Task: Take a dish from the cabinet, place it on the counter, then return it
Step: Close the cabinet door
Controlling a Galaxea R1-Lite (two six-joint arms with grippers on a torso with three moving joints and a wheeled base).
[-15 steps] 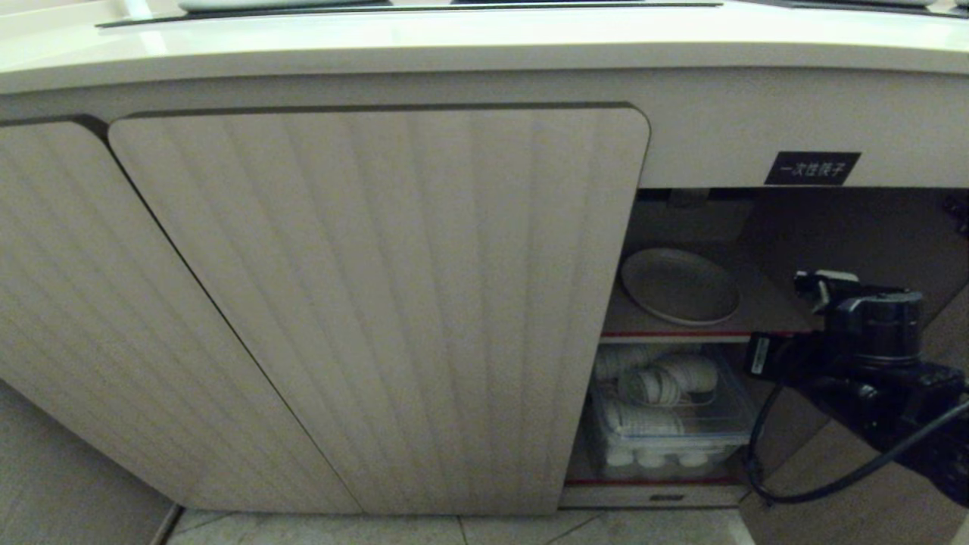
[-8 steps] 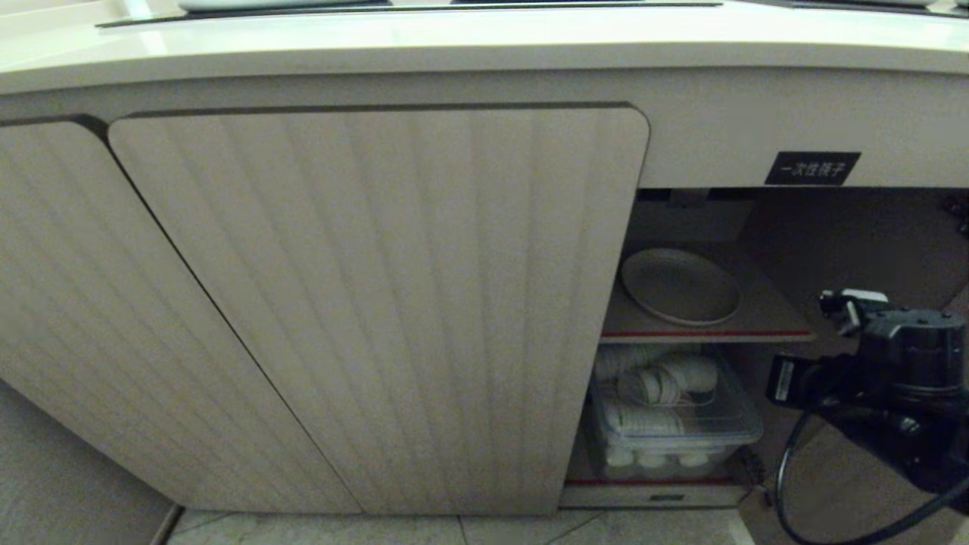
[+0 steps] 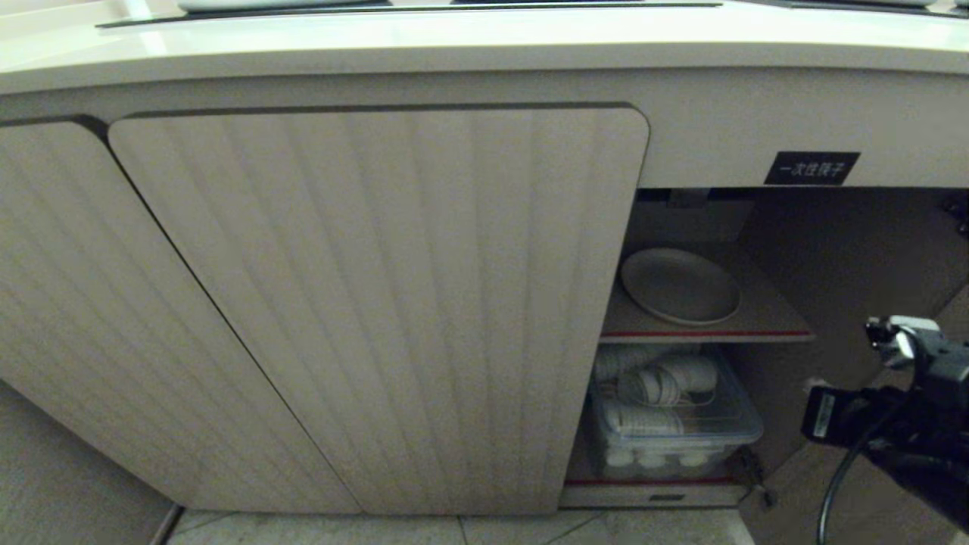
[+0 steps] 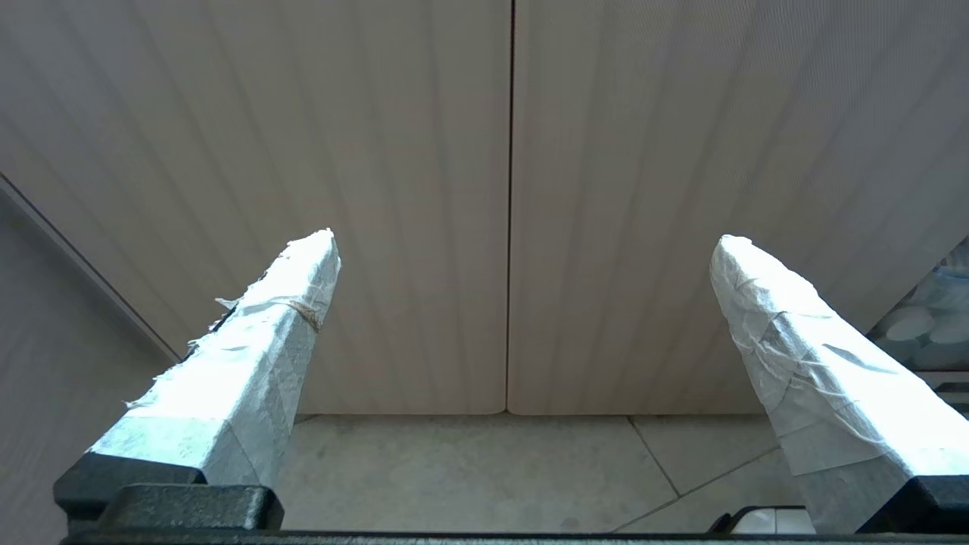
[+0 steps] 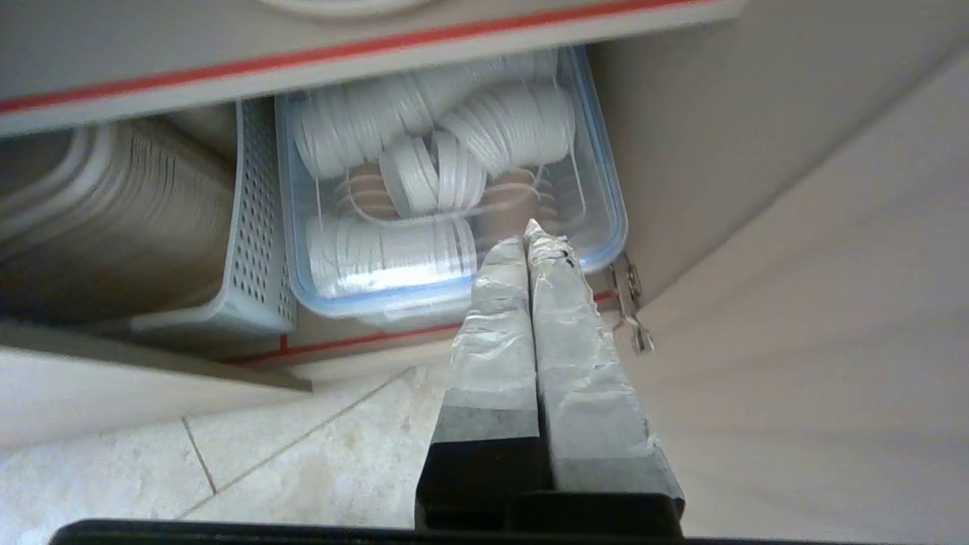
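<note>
The dish (image 3: 680, 286), a plain cream-white plate, lies flat on the inner shelf (image 3: 764, 322) of the open cabinet (image 3: 378, 303), below the counter (image 3: 484, 42). My right arm (image 3: 927, 409) hangs at the lower right, outside the opening and below shelf height, apart from the dish. In its wrist view the right gripper (image 5: 530, 231) is shut with nothing between its taped fingers, aimed at the lower compartment. The left gripper (image 4: 526, 237) is open and empty, facing two closed ribbed doors above the floor.
Under the shelf sits a clear plastic bin (image 3: 670, 412) of stacked white cups, with a white perforated basket (image 5: 257, 227) beside it. The opened door's inner face (image 5: 833, 303) and its hinge (image 5: 628, 303) stand close to the right gripper. A black label (image 3: 811, 167) marks the cabinet front.
My right arm has drawn back out of the cabinet, to the right, away from the shelf. The dish has stayed where it was.
</note>
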